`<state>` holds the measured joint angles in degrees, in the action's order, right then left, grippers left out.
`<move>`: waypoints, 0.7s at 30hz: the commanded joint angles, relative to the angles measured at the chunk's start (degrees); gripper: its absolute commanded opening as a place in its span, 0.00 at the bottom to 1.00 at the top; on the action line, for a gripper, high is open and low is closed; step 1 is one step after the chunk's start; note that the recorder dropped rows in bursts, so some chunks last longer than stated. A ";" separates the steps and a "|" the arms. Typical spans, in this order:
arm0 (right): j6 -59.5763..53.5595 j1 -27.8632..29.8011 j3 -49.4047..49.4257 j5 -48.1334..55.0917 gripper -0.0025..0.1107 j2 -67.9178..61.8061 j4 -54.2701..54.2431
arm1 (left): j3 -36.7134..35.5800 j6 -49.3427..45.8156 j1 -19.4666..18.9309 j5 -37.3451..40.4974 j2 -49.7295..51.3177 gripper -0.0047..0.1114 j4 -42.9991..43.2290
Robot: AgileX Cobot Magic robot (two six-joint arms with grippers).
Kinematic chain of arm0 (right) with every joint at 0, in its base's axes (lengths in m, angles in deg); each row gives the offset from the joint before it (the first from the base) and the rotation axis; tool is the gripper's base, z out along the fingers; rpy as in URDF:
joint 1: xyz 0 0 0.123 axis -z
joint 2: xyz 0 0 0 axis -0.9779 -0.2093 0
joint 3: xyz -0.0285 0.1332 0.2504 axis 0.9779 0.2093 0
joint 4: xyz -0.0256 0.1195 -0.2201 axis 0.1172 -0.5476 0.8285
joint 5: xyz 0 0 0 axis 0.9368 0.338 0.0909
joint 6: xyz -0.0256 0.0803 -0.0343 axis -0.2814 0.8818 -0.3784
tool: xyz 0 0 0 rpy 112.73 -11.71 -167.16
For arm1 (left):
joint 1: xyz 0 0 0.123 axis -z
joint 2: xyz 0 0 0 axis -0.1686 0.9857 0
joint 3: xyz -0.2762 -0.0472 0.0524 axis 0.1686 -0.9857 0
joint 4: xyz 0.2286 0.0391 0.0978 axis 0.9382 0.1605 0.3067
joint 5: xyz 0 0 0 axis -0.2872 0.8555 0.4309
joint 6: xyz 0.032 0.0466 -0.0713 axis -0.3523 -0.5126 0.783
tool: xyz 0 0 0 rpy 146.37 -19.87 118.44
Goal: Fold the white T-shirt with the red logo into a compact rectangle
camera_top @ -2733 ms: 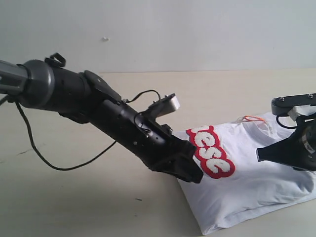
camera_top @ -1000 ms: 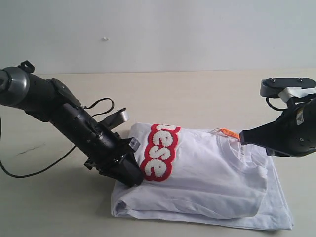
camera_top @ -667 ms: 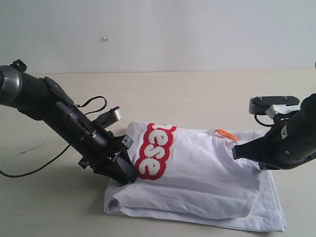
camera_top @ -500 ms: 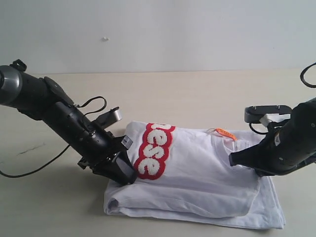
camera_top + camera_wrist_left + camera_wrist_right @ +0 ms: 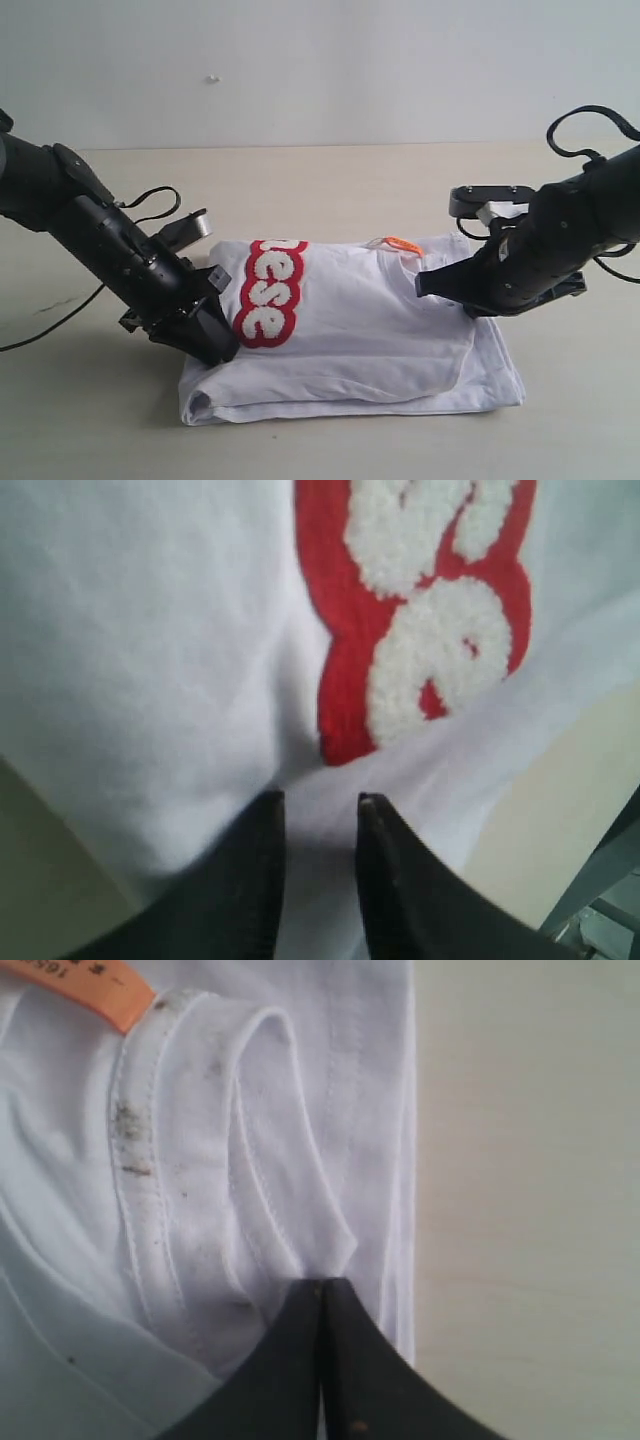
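Observation:
The white T-shirt (image 5: 370, 330) lies folded in layers on the table, its red logo (image 5: 262, 290) running along its left part and the orange neck tag (image 5: 403, 243) at its far edge. My left gripper (image 5: 218, 348) sits at the shirt's left edge. In the left wrist view its fingers (image 5: 265, 825) stand a little apart, with white cloth (image 5: 318, 880) beneath them, just below the logo (image 5: 420, 630). My right gripper (image 5: 422, 287) is shut on nothing, its tip resting against the ribbed collar (image 5: 250, 1160) near the tag (image 5: 90, 990).
The beige table (image 5: 330, 190) runs back to a pale wall. A black cable (image 5: 50, 315) trails from the left arm across the table's left side. Bare tabletop (image 5: 530, 1200) shows beside the shirt's edge in the right wrist view.
Both grippers have moved left, dragging the shirt with them across the table. The shirt now lies flatter, and the right arm has come in lower over it.

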<state>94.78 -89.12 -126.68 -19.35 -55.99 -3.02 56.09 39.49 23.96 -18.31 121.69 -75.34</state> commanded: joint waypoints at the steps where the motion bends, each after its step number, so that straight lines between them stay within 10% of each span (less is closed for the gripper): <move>1: 2.12 -2.15 -2.30 2.05 0.02 -2.09 -0.31 | -0.40 1.02 -1.72 -0.64 -0.27 0.28 2.77; 21: 18.73 -2.15 -3.54 9.65 0.02 11.18 19.14 | -0.40 -0.75 -1.72 -5.44 -17.14 0.28 2.94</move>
<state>108.73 -91.17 -130.19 -12.38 -47.68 9.94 55.76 39.02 22.34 -25.81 106.86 -73.00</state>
